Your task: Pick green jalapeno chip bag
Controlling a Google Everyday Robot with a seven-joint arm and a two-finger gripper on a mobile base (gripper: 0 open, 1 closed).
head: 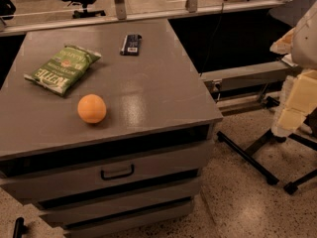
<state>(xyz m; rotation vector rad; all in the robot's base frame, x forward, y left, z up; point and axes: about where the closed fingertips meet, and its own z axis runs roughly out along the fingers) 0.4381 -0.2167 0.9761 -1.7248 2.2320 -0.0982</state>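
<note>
The green jalapeno chip bag (62,68) lies flat on the back left of the grey cabinet top (158,88), with its white lettering facing up. My arm and gripper (293,114) show as pale yellowish parts at the right edge of the camera view. They are off the cabinet and above the floor, far to the right of the bag. Nothing is in contact with the bag.
An orange (91,108) sits in front of the bag, near the front left. A small flat black object (131,44) lies at the back middle. The cabinet has drawers (117,172) below. Black stand legs (247,157) cross the floor at right.
</note>
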